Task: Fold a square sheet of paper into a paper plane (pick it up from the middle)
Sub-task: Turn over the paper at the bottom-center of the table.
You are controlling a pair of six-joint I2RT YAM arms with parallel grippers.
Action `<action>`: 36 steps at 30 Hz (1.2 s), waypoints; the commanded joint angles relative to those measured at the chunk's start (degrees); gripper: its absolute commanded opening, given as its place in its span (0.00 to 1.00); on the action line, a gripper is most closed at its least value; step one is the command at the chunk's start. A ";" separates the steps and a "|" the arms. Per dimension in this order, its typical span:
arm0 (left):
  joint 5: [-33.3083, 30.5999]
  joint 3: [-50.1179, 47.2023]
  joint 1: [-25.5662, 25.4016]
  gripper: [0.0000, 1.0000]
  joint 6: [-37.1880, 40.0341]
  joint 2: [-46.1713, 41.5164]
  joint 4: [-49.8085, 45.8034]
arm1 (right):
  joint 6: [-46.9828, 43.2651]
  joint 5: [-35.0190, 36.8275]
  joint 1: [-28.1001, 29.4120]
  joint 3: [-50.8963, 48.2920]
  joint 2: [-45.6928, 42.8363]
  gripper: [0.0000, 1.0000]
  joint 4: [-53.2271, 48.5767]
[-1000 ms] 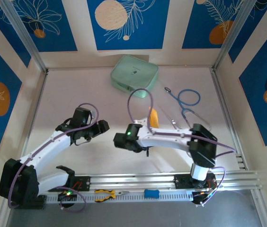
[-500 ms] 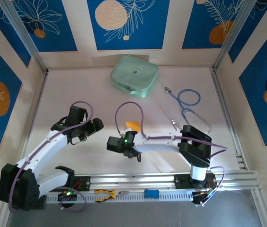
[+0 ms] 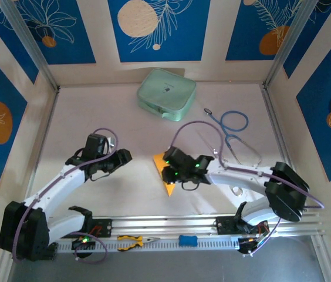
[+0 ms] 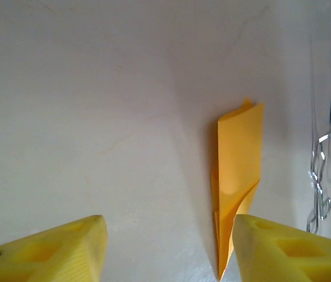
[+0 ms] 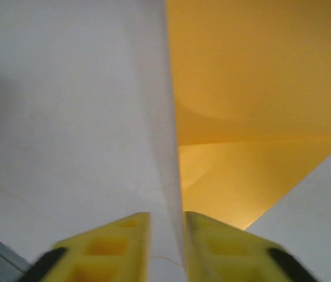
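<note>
Pale and bare, the counter [image 3: 95, 117] lies under me, inside walls of blue panels [image 3: 156, 29] with white leaf drawings and orange discs. Near its middle is the paper plane [image 4: 239, 170], a narrow orange-yellow dart with its point toward 6 o'clock. It looks half made to me, with one flap curling open.

My right hand [image 5: 165, 235] is closing on it: the two yellow fingers are drawn close, with a thin edge of the paper running up between them. My left hand [image 4: 168, 235] is released, fingers apart with only counter between them. It waits at 9 o'clock of the plane, which sits toward 4 o'clock in that hand's own view.

As I judge it, the step is to set the next lengthwise crease. To do it well, I should hold the right pinch steady, close to the fold, so the layers do not slide. The left hand should come in low from 9 o'clock and take only the loose flap. I would line up the edges before pressing, since thin paper buckles.

At 12 o'clock sits the pale green case [image 3: 166, 94], and at 2 o'clock the blue stethoscope [image 3: 234, 122]. The case has a small dark mark, too small to read. I can make out no other writing.
</note>
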 commanded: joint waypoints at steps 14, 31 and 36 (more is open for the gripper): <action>10.28 -2.47 -0.06 0.42 -1.76 4.69 10.66 | 11.25 -15.78 -7.98 -4.93 11.48 0.10 16.86; 13.07 -3.59 0.00 0.40 -2.46 5.89 12.89 | 57.34 9.29 8.16 -2.80 18.31 0.15 27.22; 14.24 -3.11 -0.08 0.38 -2.14 6.34 12.95 | 52.07 10.65 6.35 -2.97 12.30 0.20 24.78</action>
